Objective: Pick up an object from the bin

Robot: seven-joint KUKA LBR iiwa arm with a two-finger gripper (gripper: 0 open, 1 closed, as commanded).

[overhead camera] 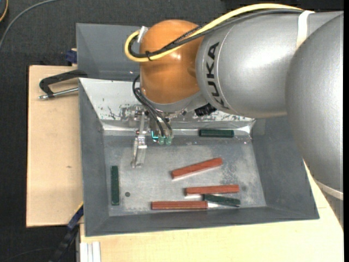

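Farthest left of the gripper, the left green stick (114,184) lies flat on the floor of the bin (90,162), close along the left wall and running front to back. A small dark speck (127,194) sits just right of its near end, below and to the left of the gripper.

The gripper (150,153) hangs under the orange cover (166,64) in the back-left part of the bin, close to the back wall and over bare grey floor. Its fingers (138,152) seem to stand apart, one long and pale reaching down to the left, the other shorter and tucked nearer the wall, though the cover's shadow makes this hard to judge.

Below the gripper, near the front wall, the low red stick (179,205) lies level. Just to the gripper's lower right, and nearest to it, is the slanted red stick (196,168), its right end raised toward the back. Further to the lower right the short red stick (211,190) lies almost level, with the front green stick (222,202) just beneath it, meeting the low red stick's right end.

Right of the gripper, the back green stick (216,133) lies along the foot of the back wall. The silver arm (262,59) comes in above it from the right.
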